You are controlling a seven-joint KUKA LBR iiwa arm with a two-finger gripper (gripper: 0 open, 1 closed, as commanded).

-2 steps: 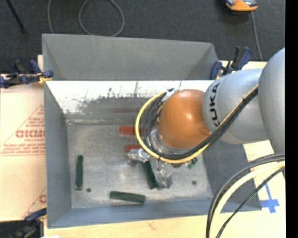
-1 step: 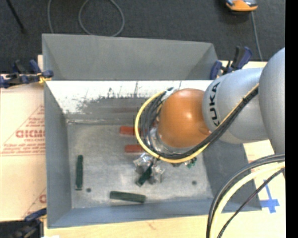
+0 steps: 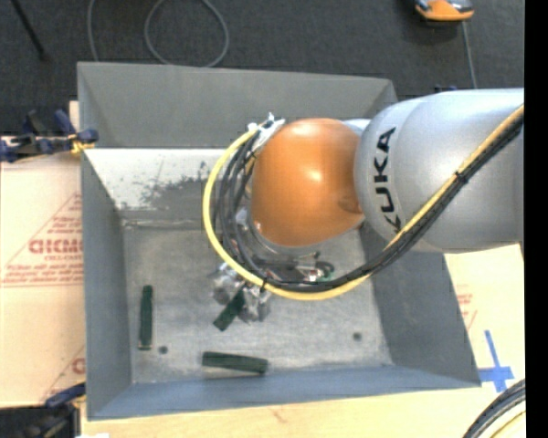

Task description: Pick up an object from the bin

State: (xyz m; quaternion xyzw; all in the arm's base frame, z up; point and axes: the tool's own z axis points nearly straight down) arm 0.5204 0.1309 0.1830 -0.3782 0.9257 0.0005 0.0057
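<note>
Gripper (image 3: 242,297) low over mid bin (image 3: 105,245) floor, right at a tilted short dark green stick (image 3: 226,318). Grip state: can't tell. Left green stick (image 3: 146,318) and front green stick (image 3: 235,363) lie apart.

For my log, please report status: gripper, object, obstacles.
Gripper low over bin floor centre. Short dark green stick tilted at its tip, grasp not confirmed. Left green stick and front green stick lie apart.

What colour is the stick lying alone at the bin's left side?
The stick is dark green; the camera view shows it.
</note>
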